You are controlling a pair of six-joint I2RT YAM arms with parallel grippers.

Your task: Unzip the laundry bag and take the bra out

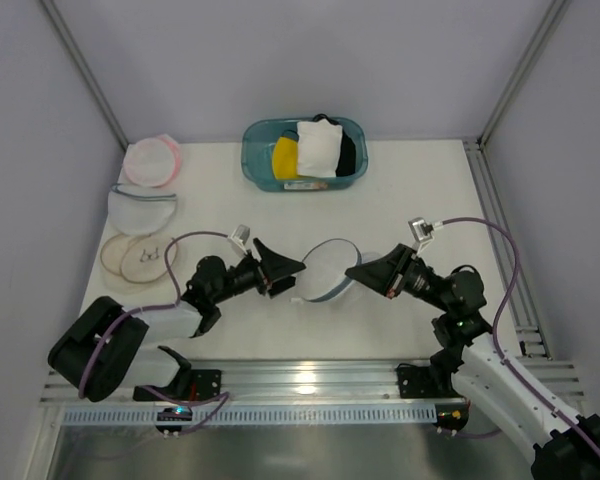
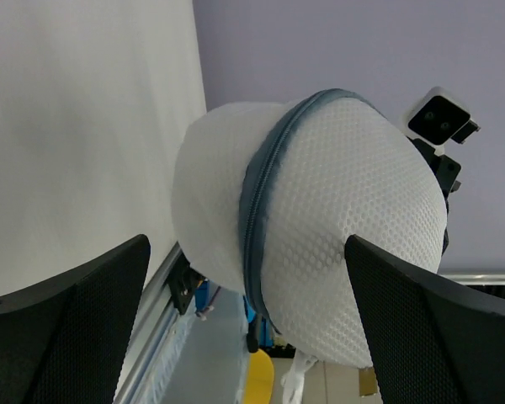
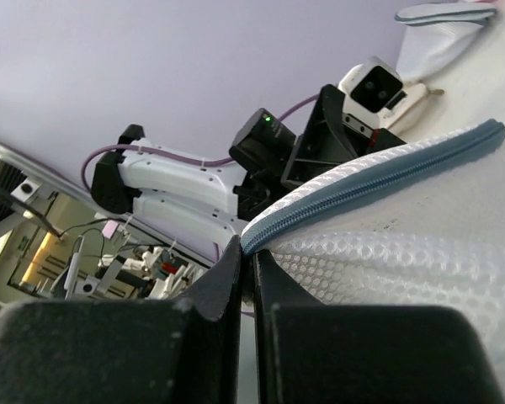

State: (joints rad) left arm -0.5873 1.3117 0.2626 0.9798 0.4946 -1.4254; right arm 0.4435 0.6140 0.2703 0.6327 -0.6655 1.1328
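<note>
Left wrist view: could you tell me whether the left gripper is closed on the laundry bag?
No, the left gripper is wide open, its fingers standing either side of the laundry bag.

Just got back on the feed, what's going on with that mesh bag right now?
The right gripper is shut on the zipper rim of the laundry bag, holding it up on edge between the two arms. The left gripper faces the bag with its fingers wide open, not closed on anything. The zipper looks closed along the stretch that shows. The bra is not out, and I can't make it out through the mesh.
</note>
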